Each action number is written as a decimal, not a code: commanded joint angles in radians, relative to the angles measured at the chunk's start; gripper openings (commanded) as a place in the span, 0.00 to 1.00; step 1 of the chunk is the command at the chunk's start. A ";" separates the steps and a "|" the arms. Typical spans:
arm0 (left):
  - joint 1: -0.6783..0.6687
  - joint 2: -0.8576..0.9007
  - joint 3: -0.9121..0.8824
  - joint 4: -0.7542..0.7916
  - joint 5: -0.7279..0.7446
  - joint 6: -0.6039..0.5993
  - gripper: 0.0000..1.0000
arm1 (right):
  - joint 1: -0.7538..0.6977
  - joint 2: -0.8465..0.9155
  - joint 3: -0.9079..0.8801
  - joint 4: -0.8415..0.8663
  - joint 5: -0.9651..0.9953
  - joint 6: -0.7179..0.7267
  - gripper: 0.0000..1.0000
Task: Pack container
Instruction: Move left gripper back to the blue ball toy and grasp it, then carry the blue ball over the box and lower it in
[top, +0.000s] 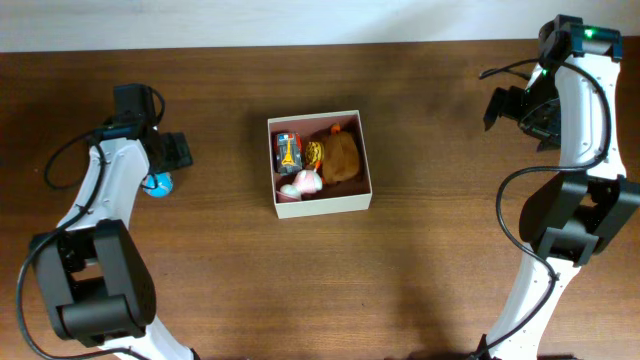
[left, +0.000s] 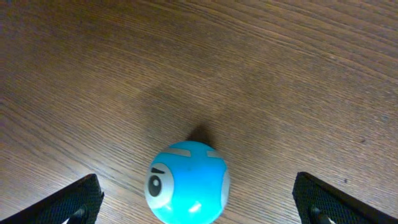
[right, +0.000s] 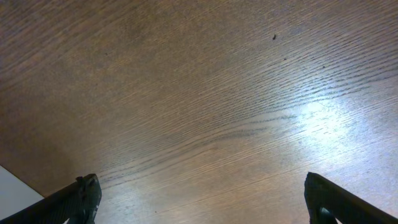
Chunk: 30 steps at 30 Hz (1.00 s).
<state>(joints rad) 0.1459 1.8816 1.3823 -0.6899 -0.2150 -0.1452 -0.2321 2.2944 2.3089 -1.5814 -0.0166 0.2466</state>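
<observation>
The container (top: 356, 120) is a square cardboard box with white walls at the table's middle. It holds a brown plush toy (top: 341, 157), a yellow and red toy (top: 290, 150) and pink and white pieces (top: 302, 183). A blue ball toy with a painted eye (top: 158, 184) lies on the table at the left; it also shows in the left wrist view (left: 187, 182). My left gripper (left: 198, 208) is open, its fingers above the ball without touching it. My right gripper (right: 202, 202) is open and empty over bare wood at the far right.
The table's far edge runs along the top of the overhead view, with a white wall (top: 300, 20) behind it. A pale corner (right: 15, 186) shows at the lower left of the right wrist view.
</observation>
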 joint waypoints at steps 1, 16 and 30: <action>0.015 0.040 -0.010 0.006 -0.010 0.031 1.00 | 0.003 0.003 -0.002 0.002 -0.001 -0.002 0.98; 0.015 0.166 -0.010 0.036 0.065 0.030 0.71 | 0.003 0.003 -0.002 0.002 -0.001 -0.002 0.99; 0.015 0.160 0.060 -0.058 0.281 0.027 0.49 | 0.003 0.003 -0.002 0.002 -0.001 -0.002 0.99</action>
<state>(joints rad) 0.1623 2.0403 1.3918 -0.6945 -0.0772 -0.1200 -0.2321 2.2944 2.3089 -1.5810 -0.0166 0.2459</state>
